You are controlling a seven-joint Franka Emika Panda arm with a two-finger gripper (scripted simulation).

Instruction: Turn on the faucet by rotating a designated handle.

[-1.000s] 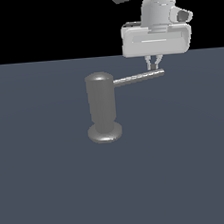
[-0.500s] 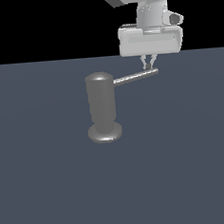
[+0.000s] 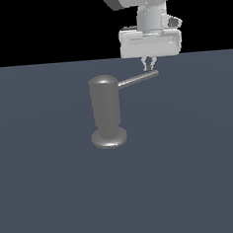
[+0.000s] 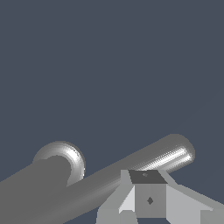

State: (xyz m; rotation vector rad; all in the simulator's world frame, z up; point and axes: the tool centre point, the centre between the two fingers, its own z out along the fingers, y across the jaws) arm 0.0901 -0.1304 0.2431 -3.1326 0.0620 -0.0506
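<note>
The faucet (image 3: 107,109) is a dull grey upright cylinder with a domed top and a flared base, standing mid-scene. Its handle (image 3: 138,79), a thin grey rod, sticks out from the top toward the exterior view's right. My gripper (image 3: 149,65) hangs just above the rod's rounded end with its fingers closed together and nothing between them. In the wrist view the closed gripper (image 4: 148,197) sits right against the side of the handle (image 4: 168,155) near its tip. The faucet (image 4: 30,192) body shows at the edge.
A flat dark blue-grey surface (image 3: 192,172) carries the faucet. The background beyond it is black. No other objects show.
My gripper has moved toward the exterior view's left. The handle's end has swung the same way with it, so the rod looks shorter. The faucet body has stayed put.
</note>
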